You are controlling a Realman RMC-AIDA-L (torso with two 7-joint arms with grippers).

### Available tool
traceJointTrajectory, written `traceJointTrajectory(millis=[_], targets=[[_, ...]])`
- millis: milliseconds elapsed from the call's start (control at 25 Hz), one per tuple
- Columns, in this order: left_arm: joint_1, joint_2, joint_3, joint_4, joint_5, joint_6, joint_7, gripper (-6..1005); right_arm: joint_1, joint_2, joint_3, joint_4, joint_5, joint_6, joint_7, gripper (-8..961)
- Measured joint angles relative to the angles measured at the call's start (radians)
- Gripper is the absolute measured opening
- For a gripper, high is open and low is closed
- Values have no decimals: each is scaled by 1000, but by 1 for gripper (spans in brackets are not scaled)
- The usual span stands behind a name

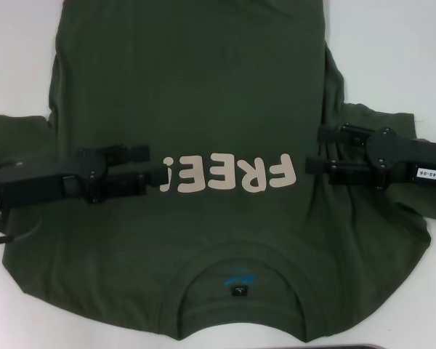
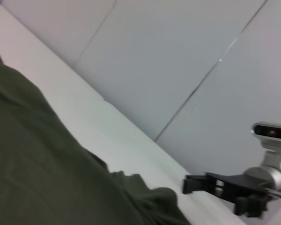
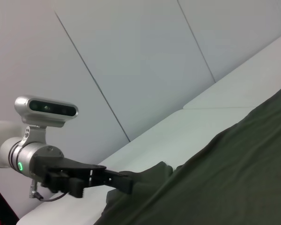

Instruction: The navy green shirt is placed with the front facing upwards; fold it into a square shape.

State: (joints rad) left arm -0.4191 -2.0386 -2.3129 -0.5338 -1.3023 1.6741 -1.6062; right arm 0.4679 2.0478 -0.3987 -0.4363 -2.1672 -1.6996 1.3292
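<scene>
White table [image 1: 392,43], rumpled navy green shirt [image 1: 203,94]

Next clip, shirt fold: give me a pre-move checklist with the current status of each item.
1. Navy green shirt front up, "FREE" print showing: ok.
2. Left gripper over the shirt beside the print, open: ok.
3. Right gripper over the shirt's opposite side, open: ok.
4. Fabric pinched by either gripper: no.
5. Shirt flat: not ok, the sleeve under the right gripper is bunched.
6. Neck label visible at the collar: ok.
</scene>
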Motion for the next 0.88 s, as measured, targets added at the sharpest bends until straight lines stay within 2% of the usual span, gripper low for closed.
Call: traceJointTrajectory(millis=[280, 400, 640, 880], targets=[[-10, 10, -75, 0, 5, -96, -53, 902, -6, -2, 22, -1, 9, 3, 0, 915], [-11, 29, -82, -1, 7, -150, -89, 902, -10, -7, 33, -1, 9, 6, 4, 915], [-5, 73, -81, -22, 14, -156, -146, 902, -17, -10, 46, -1, 9, 6, 7, 915], [0, 90, -87, -78, 82, -172, -239, 902, -18, -12, 48, -1, 9, 15, 7, 916]])
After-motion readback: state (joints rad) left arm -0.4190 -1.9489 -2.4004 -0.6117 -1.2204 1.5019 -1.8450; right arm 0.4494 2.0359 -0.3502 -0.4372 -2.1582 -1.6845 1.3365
